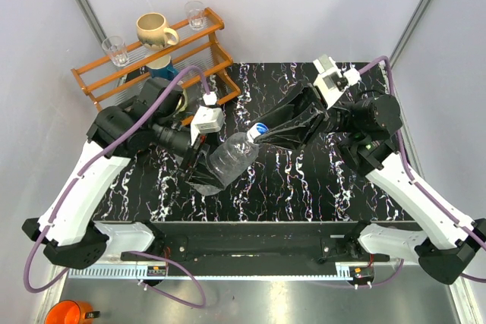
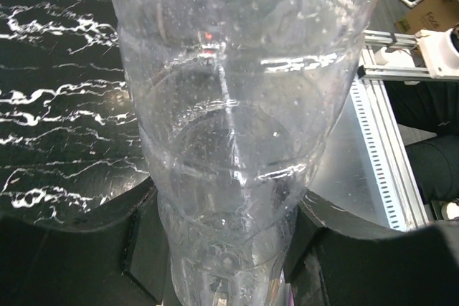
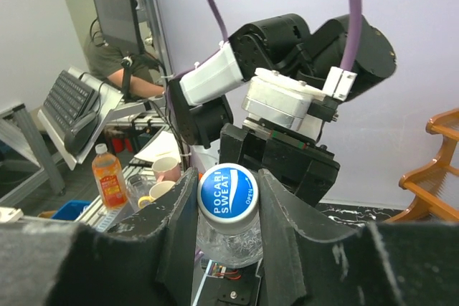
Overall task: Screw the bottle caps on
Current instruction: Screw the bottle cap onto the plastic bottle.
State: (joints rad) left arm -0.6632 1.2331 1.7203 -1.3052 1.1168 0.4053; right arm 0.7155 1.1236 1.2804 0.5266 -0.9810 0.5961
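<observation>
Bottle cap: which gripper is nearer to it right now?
Right. The right gripper clasps the bottle cap from both sides; the left gripper holds the bottle low on its body, away from the cap.

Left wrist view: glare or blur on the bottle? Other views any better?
Left wrist: bottle fills the frame, glare streaks on its ribs. Right wrist: cap sharp, print legible. Top external: even light, bottle pale against the dark table.

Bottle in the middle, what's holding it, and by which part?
The left hand clamps the bottle by its lower body near the base; the right hand grips its cap.
</observation>
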